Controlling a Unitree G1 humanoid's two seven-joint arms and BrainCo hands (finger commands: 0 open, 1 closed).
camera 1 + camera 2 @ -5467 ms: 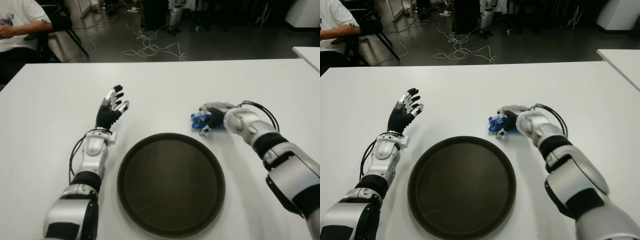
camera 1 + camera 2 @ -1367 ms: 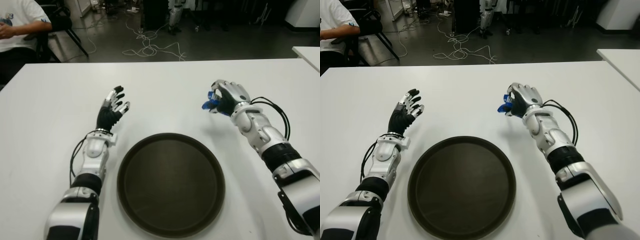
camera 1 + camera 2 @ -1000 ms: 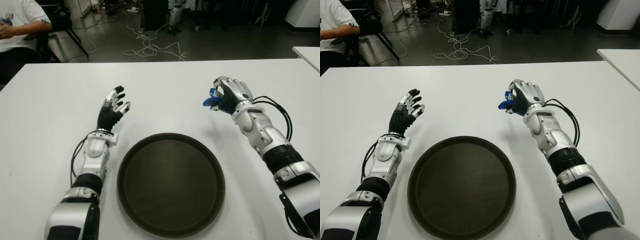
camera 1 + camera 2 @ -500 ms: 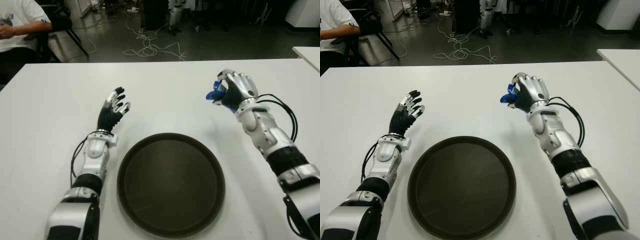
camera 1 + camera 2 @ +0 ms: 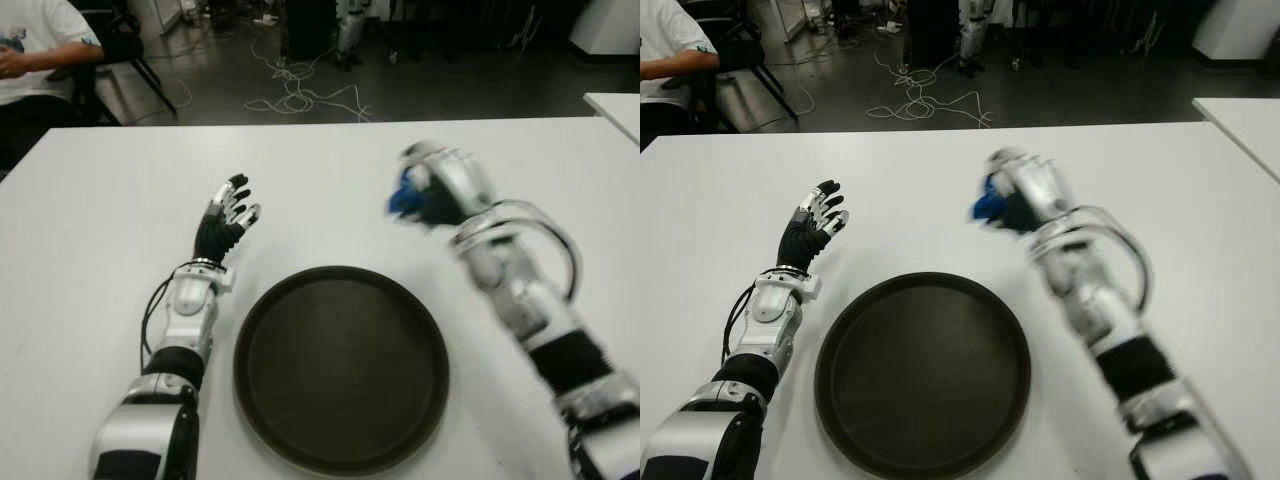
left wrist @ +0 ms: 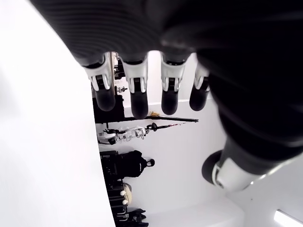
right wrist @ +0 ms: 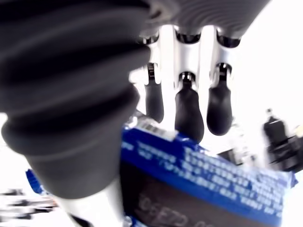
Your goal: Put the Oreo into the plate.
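My right hand (image 5: pixel 432 192) is raised above the white table (image 5: pixel 90 230), just beyond the far right rim of the round dark plate (image 5: pixel 341 367). Its fingers (image 7: pixel 189 111) are curled around a blue Oreo packet (image 7: pixel 199 182), which shows as a blue patch (image 5: pixel 987 203) at the hand's left side. The plate holds nothing. My left hand (image 5: pixel 226 215) shows to the left of the plate with its fingers (image 6: pixel 137 92) spread and nothing in them.
A person in a white shirt (image 5: pixel 35 45) sits at the far left corner beyond the table. Cables (image 5: pixel 300 95) lie on the dark floor behind. Another white table's corner (image 5: pixel 615 105) shows at the far right.
My right hand, with the Oreo packet in it, has swung left toward the plate after rising from the table over the earlier frames. The left hand has stayed still.
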